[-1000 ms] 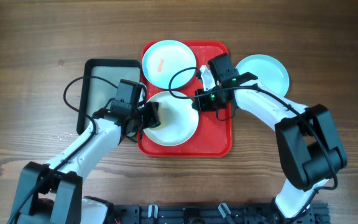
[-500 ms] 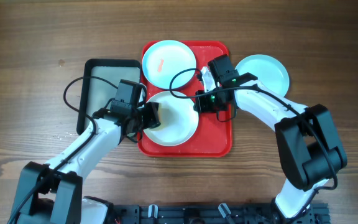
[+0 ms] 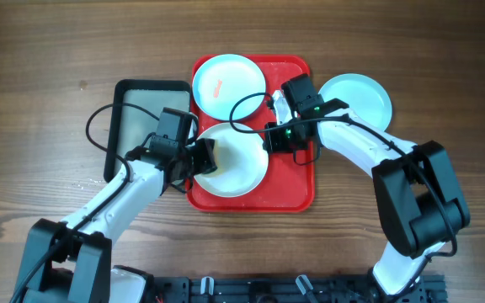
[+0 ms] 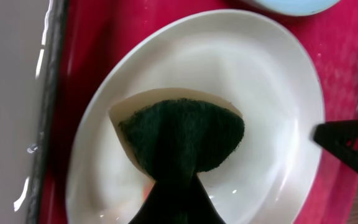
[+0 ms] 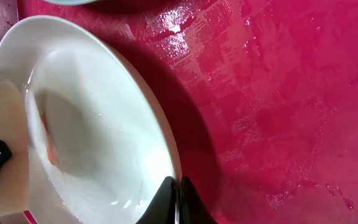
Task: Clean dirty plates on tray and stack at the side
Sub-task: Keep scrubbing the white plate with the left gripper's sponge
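Dark grey tray [image 3: 146, 105], wooden table [image 3: 40, 50], green-faced sponge [image 4: 179, 134]

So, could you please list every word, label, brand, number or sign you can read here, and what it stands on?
None: no readable text in any view.
The red tray, the dark grey tray, the white plate and the sponge carry no print.
The reddish mark on the top plate is a smear, not a character.
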Controlling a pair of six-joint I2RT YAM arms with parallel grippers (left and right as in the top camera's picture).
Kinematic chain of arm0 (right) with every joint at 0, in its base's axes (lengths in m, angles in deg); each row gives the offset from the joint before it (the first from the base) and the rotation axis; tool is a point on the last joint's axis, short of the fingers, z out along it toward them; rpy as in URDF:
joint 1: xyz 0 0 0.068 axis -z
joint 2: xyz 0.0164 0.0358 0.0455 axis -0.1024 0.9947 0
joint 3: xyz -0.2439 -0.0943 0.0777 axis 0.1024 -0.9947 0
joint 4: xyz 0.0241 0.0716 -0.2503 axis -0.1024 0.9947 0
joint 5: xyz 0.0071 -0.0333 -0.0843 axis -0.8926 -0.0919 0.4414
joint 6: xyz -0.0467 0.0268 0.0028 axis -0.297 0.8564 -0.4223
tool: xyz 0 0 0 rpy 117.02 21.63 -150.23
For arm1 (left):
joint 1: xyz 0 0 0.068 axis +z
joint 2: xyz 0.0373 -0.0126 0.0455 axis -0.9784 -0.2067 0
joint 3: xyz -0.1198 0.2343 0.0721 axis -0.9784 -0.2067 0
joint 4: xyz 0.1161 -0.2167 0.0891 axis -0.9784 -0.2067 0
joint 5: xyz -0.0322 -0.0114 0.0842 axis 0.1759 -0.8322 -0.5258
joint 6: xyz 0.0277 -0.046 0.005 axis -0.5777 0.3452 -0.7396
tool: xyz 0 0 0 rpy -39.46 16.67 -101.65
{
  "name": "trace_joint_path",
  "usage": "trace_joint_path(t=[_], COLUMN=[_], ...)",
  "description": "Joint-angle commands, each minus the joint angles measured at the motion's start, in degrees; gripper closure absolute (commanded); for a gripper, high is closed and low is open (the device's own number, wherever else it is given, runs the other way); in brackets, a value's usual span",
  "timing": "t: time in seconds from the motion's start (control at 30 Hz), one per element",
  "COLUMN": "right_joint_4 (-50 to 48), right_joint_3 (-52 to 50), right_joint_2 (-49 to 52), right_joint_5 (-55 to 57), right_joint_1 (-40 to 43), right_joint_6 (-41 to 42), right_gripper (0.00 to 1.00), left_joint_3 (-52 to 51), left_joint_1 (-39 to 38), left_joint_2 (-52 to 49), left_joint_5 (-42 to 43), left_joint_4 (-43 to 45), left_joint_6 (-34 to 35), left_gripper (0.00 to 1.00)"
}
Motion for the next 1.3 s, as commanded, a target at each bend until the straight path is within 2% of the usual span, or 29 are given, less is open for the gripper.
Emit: trace_joint_path(t=[0.0,0.1,0.2,0.23,0.3,0.53,0.57,0.6,0.63,0.7,0.77,1.27], right_joint_4=[-0.11,-0.11,-0.24,-0.26,-0.31,-0.26,-0.24,-0.2,-0.2,-0.2,-0.2,0.26], right_joint_3=[-0.57,-0.57,-0.57,-0.57,-0.57,-0.57,-0.57,-0.57,-0.57,-0.57,-0.57,-0.59], right_joint_2=[1.01,1.01,1.01,1.01,1.01,1.03,1.01,1.01,1.01,1.01,1.01,1.05], right_joint_5=[-0.68,-0.68,-0.68,-0.68,-0.68,-0.66,-0.66,-0.66,-0.66,-0.66,-0.66,0.26], right_joint_1=[0.02,0.02,0.02,0.02,0.02,0.02,0.02,0.02,0.02,0.02,0.02,0.02], right_joint_6=[0.33,0.33,0.33,0.31,0.33,0.28,0.28,0.28,0.28,0.28,0.31,0.33], right_gripper=[0.96,0.85,0.84,0.85,0.96,0.96,0.94,0.87,0.85,0.84,0.96,0.96], left_joint_3=[-0.26,-0.26,-0.26,-0.26,-0.26,-0.26,-0.26,-0.26,-0.26,-0.26,-0.26,-0.26], left_joint_1=[-0.24,-0.24,-0.26,-0.26,-0.26,-0.26,-0.26,-0.26,-0.26,-0.26,-0.26,-1.44], left_joint_2=[0.52,0.52,0.11,-0.31,-1.14,-4.11,-4.33,-4.52,-4.52,-4.52,-4.63,-6.93], left_joint_5=[-5.01,-6.49,-6.49,-6.47,-6.49,-6.4,-6.36,-6.21,-6.21,-6.21,-6.21,-5.81], left_joint_4=[-1.46,-1.86,-1.79,-1.79,-1.77,-0.07,0.09,0.22,0.22,0.15,0.13,0.74], left_joint_6=[0.55,0.55,0.52,0.52,0.52,0.52,0.52,0.52,0.52,0.52,0.55,0.55], left_gripper=[0.96,0.96,0.96,0.96,0.96,0.96,0.96,0.96,0.96,0.96,0.96,0.96])
